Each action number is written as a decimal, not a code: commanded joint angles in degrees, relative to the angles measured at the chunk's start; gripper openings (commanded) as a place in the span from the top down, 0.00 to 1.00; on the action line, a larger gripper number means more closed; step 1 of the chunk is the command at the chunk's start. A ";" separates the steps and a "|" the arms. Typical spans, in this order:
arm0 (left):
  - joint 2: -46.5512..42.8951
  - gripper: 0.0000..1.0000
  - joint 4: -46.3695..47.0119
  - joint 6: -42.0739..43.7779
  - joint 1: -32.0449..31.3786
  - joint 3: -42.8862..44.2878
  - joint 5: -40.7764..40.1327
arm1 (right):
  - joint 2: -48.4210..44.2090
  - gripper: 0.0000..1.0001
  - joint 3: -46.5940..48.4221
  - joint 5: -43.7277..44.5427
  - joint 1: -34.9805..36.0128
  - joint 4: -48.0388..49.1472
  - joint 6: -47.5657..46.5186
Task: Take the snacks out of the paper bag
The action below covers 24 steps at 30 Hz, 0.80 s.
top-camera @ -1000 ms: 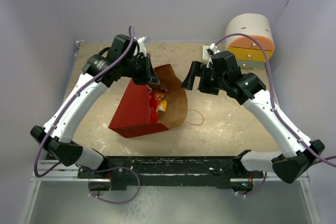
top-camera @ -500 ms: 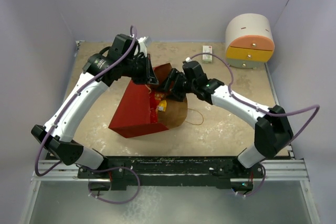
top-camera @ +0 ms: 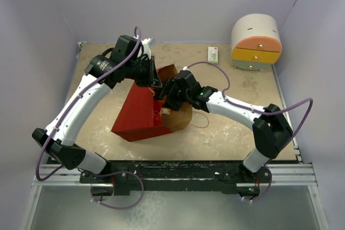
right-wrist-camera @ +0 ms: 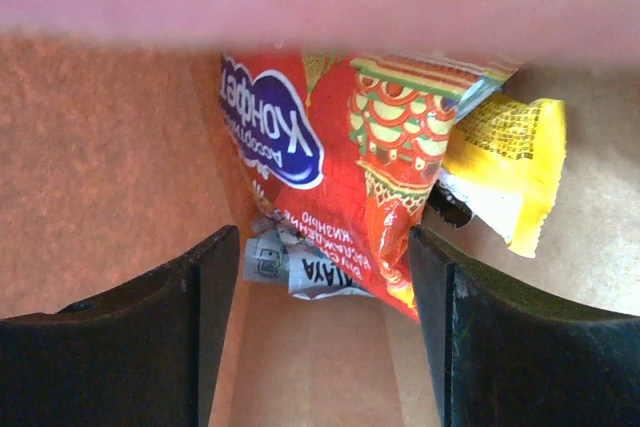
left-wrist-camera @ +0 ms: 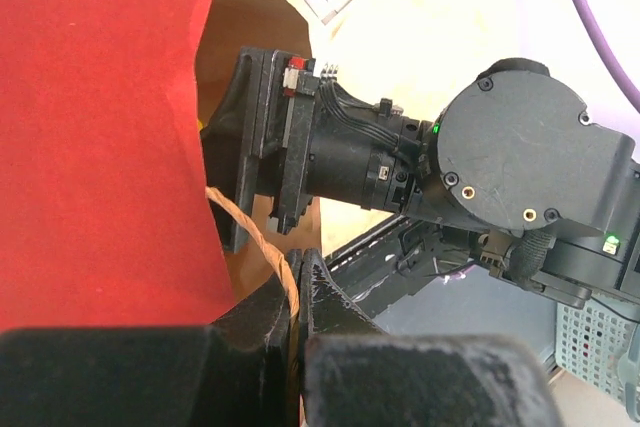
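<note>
The red paper bag (top-camera: 141, 112) lies tilted on the table, its brown mouth facing right. My left gripper (top-camera: 155, 85) is shut on the bag's string handle (left-wrist-camera: 250, 239) at the upper rim and holds the mouth up. My right gripper (top-camera: 164, 100) is open and reaches into the bag's mouth. In the right wrist view the shiny red crisp packet (right-wrist-camera: 340, 137) with a blue logo lies just ahead between my open fingers (right-wrist-camera: 215, 297). A yellow candy bar (right-wrist-camera: 510, 172) lies beside the packet on the right. A silver wrapper (right-wrist-camera: 290, 267) shows under it.
A white round-topped mini chest (top-camera: 256, 41) with orange and yellow drawers stands at the back right. A small white card (top-camera: 213, 54) lies left of it. The bag's other string handle (top-camera: 200, 120) loops on the table to the right of the bag.
My right arm has swung left from near the chest and its open gripper has entered the bag's mouth. The left gripper has kept its hold on the handle.
</note>
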 commanded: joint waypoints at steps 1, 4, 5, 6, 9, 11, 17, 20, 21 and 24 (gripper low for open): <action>-0.44 1.00 0.35 1.62 0.46 1.55 0.84 | -0.14 0.29 -0.31 3.72 0.02 -2.45 0.55; -0.62 1.00 0.10 2.14 0.80 1.53 0.84 | -0.66 0.27 -0.86 4.51 0.04 -3.34 -0.75; -0.69 1.00 0.02 2.32 1.01 1.57 0.92 | -0.76 0.28 -1.50 4.47 0.07 -3.10 -0.55; -0.71 1.00 -0.02 2.42 1.24 1.53 1.16 | -0.72 0.28 -2.11 4.41 0.07 -2.50 -0.29; -0.71 1.00 -0.05 2.71 1.81 1.62 1.94 | 0.15 0.29 -2.99 4.32 0.05 0.39 0.55; -0.71 1.00 -0.14 2.96 2.03 1.53 2.20 | 1.74 0.35 -1.75 4.16 0.10 1.69 0.51; -1.01 1.00 -0.64 3.98 3.03 1.32 2.33 | 6.48 0.52 3.23 2.96 0.20 3.48 -0.33; -1.70 1.00 -0.87 4.51 4.03 1.39 2.33 | 7.89 0.72 4.85 1.40 0.20 4.48 -0.52; -1.89 1.00 -1.08 4.82 4.45 1.40 2.33 | 8.06 0.76 5.77 1.07 0.22 3.83 -0.85; -2.85 1.00 -2.02 5.61 5.30 1.27 0.35 | 7.04 0.87 8.50 1.55 0.50 1.46 -2.60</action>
